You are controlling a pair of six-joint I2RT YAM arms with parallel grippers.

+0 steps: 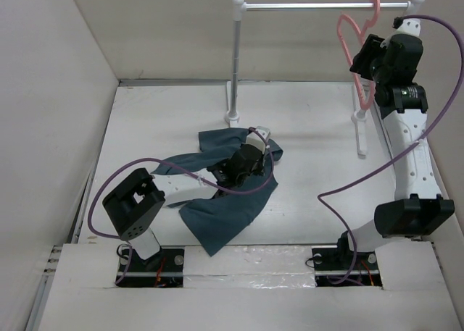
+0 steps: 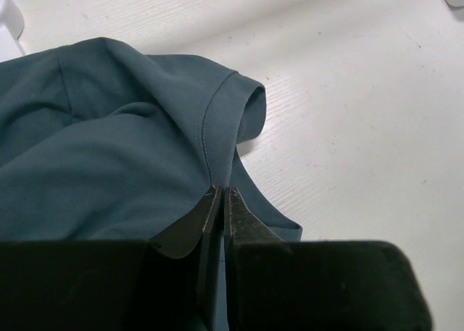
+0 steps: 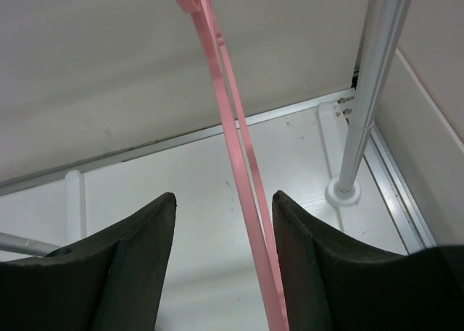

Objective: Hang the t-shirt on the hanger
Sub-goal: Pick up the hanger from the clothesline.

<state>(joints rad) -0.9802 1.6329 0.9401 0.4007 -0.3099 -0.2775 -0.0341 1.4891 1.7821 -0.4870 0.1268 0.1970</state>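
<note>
Table [image 1: 312,150]: white, walled on 3 sides. Rail [image 1: 312,6]: silver bar on 2 white posts, along the far side. The t-shirt [image 1: 225,215]: dark teal, lies crumpled on the table left of centre, near the foot of the left post, with 1 corner trailing toward the near edge. Left arm reaches low over it, and the top view hides the fingers behind the wrist. The left wrist view shows what that view does not: left gripper [image 2: 221,193] has its fingers pressed together with only a hairline slit between them, pinching the cloth at the seam just below a sleeve opening [image 2: 246,106], and the sleeve's hem is rolled up off the table. Right arm stands raised at the far right, wrist up by the rail end. The hanger [image 3: 238,150]: pale pink; in the top view its hook sits over the rail near the right end and the frame hangs beside the right wrist. The right wrist view adds that right gripper [image 3: 223,195] is spread wide, with 2 thin pink limbs of the hanger running down between the fingers, closer to the finger on the post [image 3: 362,114] side. Cannot tell whether they touch that finger. The hanger and the t-shirt are well apart.
</note>
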